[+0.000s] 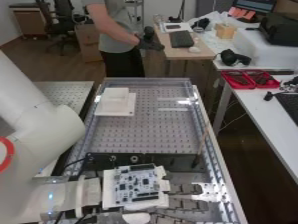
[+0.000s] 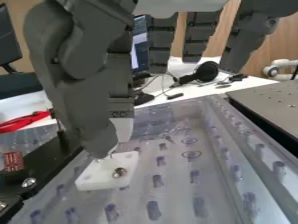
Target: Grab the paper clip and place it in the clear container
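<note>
Under the hand [image 2: 85,80], at the block [image 2: 110,171]: one thin bright line, probably the clip [image 2: 112,151]; whether it is gripped or only approached, cannot tell.

Clip, handling (judged): very light, springy wire, stiff enough to keep its shape, smooth, prone to slip or spin in a loose hold. Not fragile, though a hard squeeze may bend it. Best hold: across both long sides, near the middle, light and square, leaving one end free for release.

Block: white, flat, lying near the bar [image 2: 48,172]; screw [image 2: 119,172] set in its top. A low sideways pull could snag the clip on the screw head; lift straight up first.

Bar: dark, raised, screws along it; the tighter side.

Tray [image 1: 148,79]: clear-walled, judged to be the container. Clear wall [image 2: 261,142] on the side away from the bar, some open floor between it and the block; the better side for moving.

Rod [image 1: 201,144]: slender, slanting at the tray's side; one to keep clear of.

Plates [image 1: 115,107]: white, stacked, towards the tray's far end; give them room.
</note>
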You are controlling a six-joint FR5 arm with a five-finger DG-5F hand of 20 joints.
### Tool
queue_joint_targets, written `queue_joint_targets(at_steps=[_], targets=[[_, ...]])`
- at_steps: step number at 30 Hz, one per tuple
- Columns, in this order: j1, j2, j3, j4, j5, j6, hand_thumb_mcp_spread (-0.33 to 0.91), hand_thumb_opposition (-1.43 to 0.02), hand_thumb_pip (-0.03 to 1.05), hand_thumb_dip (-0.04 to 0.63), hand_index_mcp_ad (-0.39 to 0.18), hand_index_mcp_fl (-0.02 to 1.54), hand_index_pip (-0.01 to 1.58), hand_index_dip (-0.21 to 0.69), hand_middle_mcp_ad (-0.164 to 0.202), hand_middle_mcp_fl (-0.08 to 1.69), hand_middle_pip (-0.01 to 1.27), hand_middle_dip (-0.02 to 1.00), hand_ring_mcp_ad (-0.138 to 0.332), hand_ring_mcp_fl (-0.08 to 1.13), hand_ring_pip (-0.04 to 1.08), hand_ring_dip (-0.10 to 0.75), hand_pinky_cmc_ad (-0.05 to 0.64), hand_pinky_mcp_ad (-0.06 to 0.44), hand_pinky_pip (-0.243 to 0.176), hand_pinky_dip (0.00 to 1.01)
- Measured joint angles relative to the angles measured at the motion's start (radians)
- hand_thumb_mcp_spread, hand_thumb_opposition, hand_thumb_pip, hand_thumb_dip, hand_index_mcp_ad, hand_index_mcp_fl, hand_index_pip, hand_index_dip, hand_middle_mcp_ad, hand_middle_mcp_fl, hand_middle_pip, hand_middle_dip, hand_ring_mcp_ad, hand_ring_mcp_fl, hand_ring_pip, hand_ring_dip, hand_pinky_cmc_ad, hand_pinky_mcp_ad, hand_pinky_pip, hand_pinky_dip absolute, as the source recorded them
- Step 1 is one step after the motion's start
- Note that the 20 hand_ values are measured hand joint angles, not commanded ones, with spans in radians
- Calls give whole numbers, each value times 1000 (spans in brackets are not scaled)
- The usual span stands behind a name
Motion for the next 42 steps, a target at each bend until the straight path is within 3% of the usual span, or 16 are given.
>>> queue_joint_targets(at_steps=[4, 6, 11, 18, 23, 42], targets=[[-1, 8, -11, 15, 4, 19, 476, -939, 583, 234, -206, 654, 1400, 17, 33, 117, 129, 182, 113, 0, 86, 101, 316, 276, -61, 267], [-1, 9, -12, 11, 6, 16, 475, -948, 579, 237, -206, 693, 1379, 19, 33, 136, 129, 183, 113, 0, 94, 101, 316, 276, -42, 264], [0, 10, -10, -5, 11, -3, 471, -958, 579, 237, -206, 695, 1379, 9, 33, 136, 129, 183, 113, 0, 94, 101, 318, 276, -42, 260], [-1, 11, -7, -13, 10, -24, 478, -946, 581, 239, -209, 572, 1478, 12, 33, 136, 129, 183, 113, 0, 94, 101, 316, 276, -45, 298], [-3, 12, -3, -17, 5, -35, 468, -944, 712, 251, -208, 473, 1457, 12, 33, 117, 129, 183, 113, 0, 94, 101, 319, 276, -45, 326], [-8, 11, 11, -54, -17, -53, 407, -864, 721, 274, -208, 307, 1417, -17, 33, 49, 129, 183, 113, 0, 98, 101, 325, 276, -61, 380]])
